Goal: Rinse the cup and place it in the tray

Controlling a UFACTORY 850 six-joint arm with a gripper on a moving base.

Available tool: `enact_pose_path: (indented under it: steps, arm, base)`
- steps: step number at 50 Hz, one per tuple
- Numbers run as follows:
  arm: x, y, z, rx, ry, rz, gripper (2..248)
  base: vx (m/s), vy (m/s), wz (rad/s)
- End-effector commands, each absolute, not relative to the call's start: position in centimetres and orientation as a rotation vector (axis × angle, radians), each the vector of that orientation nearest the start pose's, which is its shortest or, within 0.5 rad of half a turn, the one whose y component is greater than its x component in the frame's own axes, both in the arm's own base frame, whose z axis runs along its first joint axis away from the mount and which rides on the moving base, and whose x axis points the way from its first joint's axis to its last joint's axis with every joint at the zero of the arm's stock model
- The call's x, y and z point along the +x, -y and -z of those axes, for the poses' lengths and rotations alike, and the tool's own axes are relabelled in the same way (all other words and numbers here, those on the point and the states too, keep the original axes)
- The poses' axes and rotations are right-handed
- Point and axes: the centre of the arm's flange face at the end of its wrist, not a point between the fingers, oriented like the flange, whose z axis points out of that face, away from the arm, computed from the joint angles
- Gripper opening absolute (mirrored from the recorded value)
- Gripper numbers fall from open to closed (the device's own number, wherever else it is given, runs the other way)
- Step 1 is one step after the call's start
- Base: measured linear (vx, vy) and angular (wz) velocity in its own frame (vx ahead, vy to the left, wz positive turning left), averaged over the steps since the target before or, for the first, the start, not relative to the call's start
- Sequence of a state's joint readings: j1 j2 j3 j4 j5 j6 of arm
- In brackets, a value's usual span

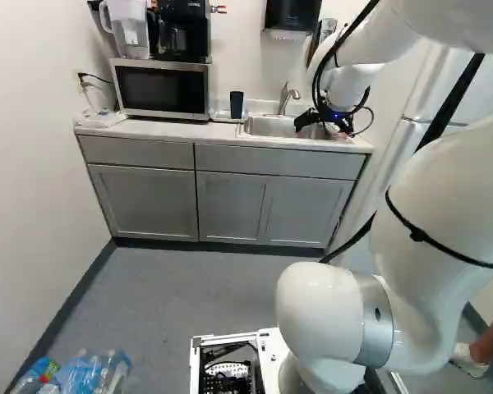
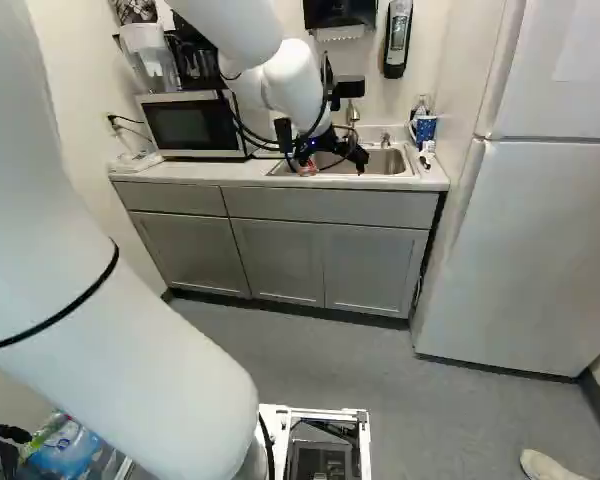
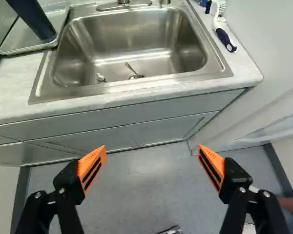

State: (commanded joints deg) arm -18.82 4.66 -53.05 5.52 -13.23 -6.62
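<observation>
Cup (image 3: 36,19) upright in tray (image 3: 19,42), at eleven o'clock from gripper (image 3: 152,147) (twelve = dead ahead), which is spread wide and empty; placing judged complete, rinse unverifiable here, probably only withdrawal left.

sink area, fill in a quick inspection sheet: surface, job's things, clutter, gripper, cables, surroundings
surface: pale counter, sink set into it; spills: nothing seen
job's things: dark cup standing on the metal tray beside the sink; whether rinsed, cannot tell
clutter: brush on the counter by the sink; plastic bottles in the near left corner of the left base view
gripper: open, nothing held
cables: black cable along the arm; cord at the wall by the microwave
surroundings: faucet at the sink, fridge beside the counter
</observation>
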Motion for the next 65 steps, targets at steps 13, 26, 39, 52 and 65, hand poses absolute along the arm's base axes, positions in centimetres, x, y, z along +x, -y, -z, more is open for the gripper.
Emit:
enact_pose_path:
  steps: [13,26,39,52,65]
  arm:
    - [44.3,13.9,-57.1,-2.970,-0.421,1.268,247]
    - [43.6,12.5,-55.0,-2.951,-0.387,1.325,247]
    - [42.5,10.8,-52.5,-2.924,-0.344,1.392,247]
    - [40.9,8.8,-49.7,-2.886,-0.292,1.470,247]
    - [38.8,6.6,-46.7,-2.834,-0.231,1.554,247]
  base:
    - [0.000,0.000,0.000]
    - [0.000,0.000,0.000]
    - [0.000,0.000,0.000]
    - [0.000,0.000,0.000]
    - [0.000,0.000,0.000]
